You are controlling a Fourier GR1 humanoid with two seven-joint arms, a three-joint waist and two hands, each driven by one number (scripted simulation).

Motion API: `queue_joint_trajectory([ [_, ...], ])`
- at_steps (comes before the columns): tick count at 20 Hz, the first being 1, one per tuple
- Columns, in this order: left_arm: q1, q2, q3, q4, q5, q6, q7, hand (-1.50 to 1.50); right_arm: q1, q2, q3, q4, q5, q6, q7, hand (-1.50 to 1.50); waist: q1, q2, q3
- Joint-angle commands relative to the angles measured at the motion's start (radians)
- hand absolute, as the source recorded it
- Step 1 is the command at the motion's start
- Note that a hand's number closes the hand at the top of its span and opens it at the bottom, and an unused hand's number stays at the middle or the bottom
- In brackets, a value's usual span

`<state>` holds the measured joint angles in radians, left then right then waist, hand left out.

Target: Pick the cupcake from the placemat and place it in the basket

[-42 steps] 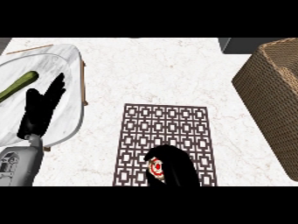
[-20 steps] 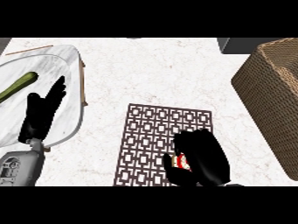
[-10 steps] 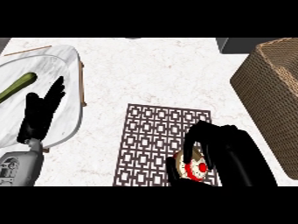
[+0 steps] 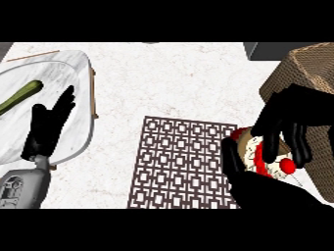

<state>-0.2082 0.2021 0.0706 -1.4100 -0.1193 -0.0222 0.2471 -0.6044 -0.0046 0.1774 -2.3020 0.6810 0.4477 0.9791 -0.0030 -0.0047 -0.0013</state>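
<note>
plate: white and marbled, far to the left of the placemat and well apart from it.
green vegetable: long and slim, lying slantwise on the plate, further left of the placemat than anything else.
left robot hand: mine, spread wide with straight fingers pointing away from me, holding nothing. It shows left of the placemat, over the side of the plate nearer the mat, and its grey forearm is below it.
surface: pale marble, carrying the placemat.
placemat: a dark brown lattice of small rectangles, lying flat.
cupcake: at the placemat's right edge, partly past it, with white frosting and a red cherry. It is held up off the mat.
right robot hand: mine, narrowed, its fingers curled round the cupcake from above, just right of the placemat.
basket: brown and woven, right of the placemat and beyond its far right corner, partly hidden behind my right robot hand.
</note>
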Motion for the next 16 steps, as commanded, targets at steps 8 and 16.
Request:
queue_joint_trajectory([
  [8, 0.005, -0.022, -0.01, 0.008, -0.025, 0.029, -0.005, 0.0, -0.329, -0.253, -0.283, 0.21, -0.123, 0.224, 0.126, 1.5, -0.015, -0.004, -0.001],
  [16, -0.026, 0.001, 0.01, 0.051, -0.023, 0.014, -0.031, 0.0, -0.281, -0.494, -0.358, 0.425, -0.083, 0.313, -0.058, 1.5, -0.008, 0.006, 0.0],
])
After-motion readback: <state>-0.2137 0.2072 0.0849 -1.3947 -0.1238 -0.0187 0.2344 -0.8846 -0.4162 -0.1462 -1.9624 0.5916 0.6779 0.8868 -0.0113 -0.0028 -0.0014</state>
